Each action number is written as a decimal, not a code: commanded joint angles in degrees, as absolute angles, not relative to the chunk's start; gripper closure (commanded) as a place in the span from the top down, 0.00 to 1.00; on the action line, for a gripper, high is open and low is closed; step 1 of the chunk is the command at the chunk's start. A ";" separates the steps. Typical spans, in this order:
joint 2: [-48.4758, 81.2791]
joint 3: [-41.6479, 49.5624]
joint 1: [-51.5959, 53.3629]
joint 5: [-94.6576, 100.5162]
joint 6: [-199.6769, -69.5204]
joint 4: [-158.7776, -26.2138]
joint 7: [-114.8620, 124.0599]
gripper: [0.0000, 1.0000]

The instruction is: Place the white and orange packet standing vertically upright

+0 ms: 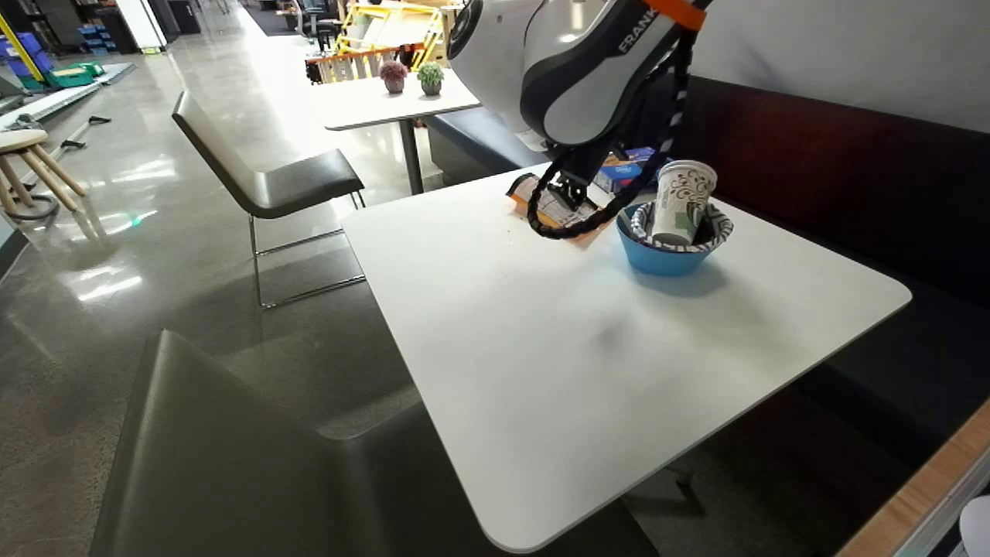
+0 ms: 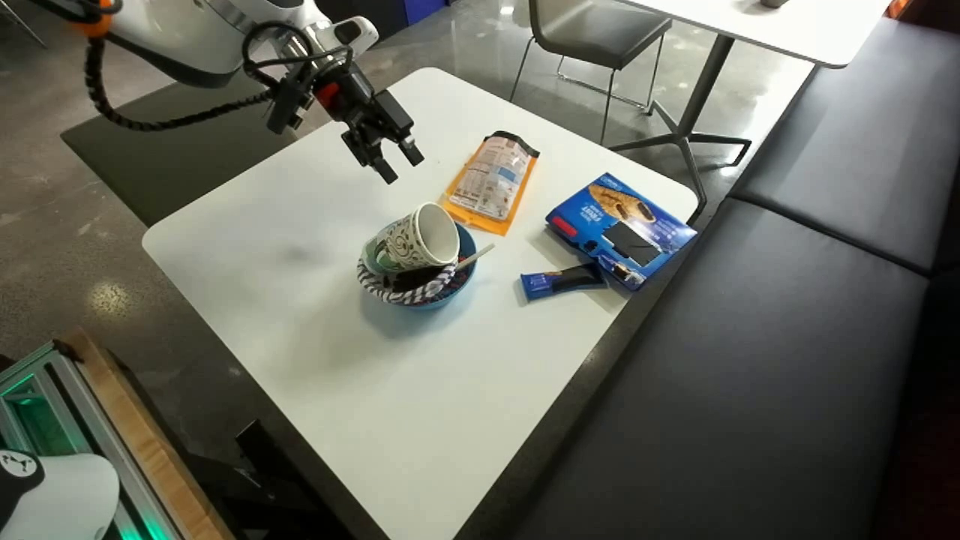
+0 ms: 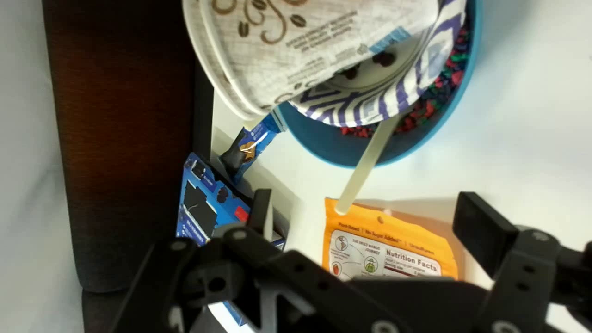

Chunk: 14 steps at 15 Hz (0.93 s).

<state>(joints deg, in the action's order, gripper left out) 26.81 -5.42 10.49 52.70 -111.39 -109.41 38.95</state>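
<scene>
Above the table (image 2: 420,390), wide pincer (image 2: 400,162) hanging near flat packet (image 2: 489,182)

Nothing is sitting between those fingers (image 3: 481,231); the packet is lying beside the bowl (image 1: 665,263). This step is probably wanting a pinch on the orange end (image 3: 393,231) (that stick (image 3: 370,162) is crowding it!), then a slow swing up, dark end (image 2: 516,140) bearing the weight.

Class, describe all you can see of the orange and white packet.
The packet looks like a soft plastic pouch: orange, with a dark band at one end and a white printed panel reading "Nutrition Facts". It lies on the table, panel up, near the blue bowl. The open gripper hangs clear of it.
</scene>
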 commanded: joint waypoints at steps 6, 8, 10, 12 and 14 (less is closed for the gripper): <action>41.04 -1.92 14.36 58.90 -115.37 -98.96 42.59 1.00; 43.70 -1.09 15.20 61.56 -115.03 -96.56 42.66 1.00; 45.88 -0.51 15.65 64.17 -115.12 -94.63 42.89 1.00; 47.88 -0.29 15.60 66.16 -115.24 -92.78 42.58 1.00; 49.23 -0.25 15.36 67.68 -115.56 -91.55 42.81 0.91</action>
